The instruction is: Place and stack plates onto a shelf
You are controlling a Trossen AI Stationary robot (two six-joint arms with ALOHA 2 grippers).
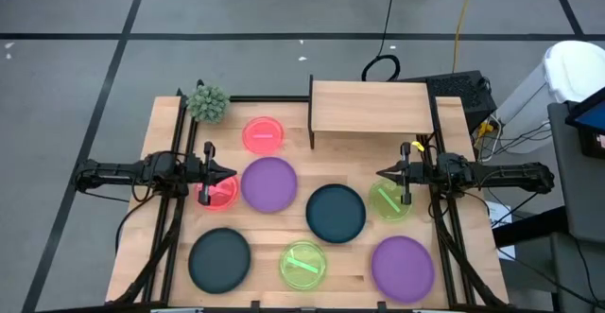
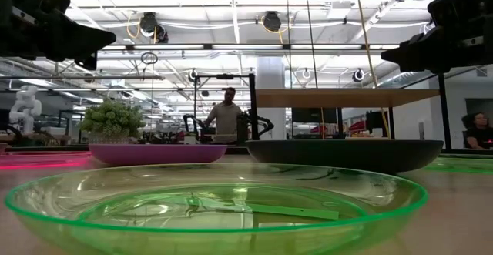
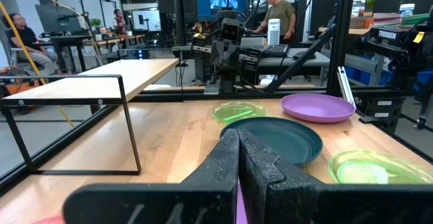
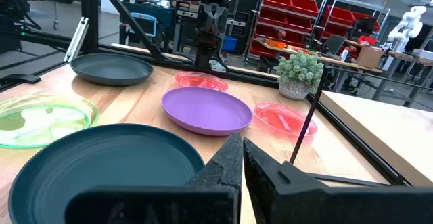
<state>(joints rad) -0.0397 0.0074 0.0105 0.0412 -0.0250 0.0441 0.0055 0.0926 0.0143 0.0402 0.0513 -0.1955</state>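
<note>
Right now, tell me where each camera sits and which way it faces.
High: overhead, straight down on the shelf and plates; both arms show.
Low: tabletop level, past a green plate; arms overhead.
Left wrist: behind the shut left pincer, toward the right arm.
Right wrist: behind the shut right pincer, toward the left arm.
Both wrist views share the central teal plate.

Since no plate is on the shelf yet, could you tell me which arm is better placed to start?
Probably the right: its pincer hovers nearer the shelf, above a green plate; the left pincer is farther away.
</note>
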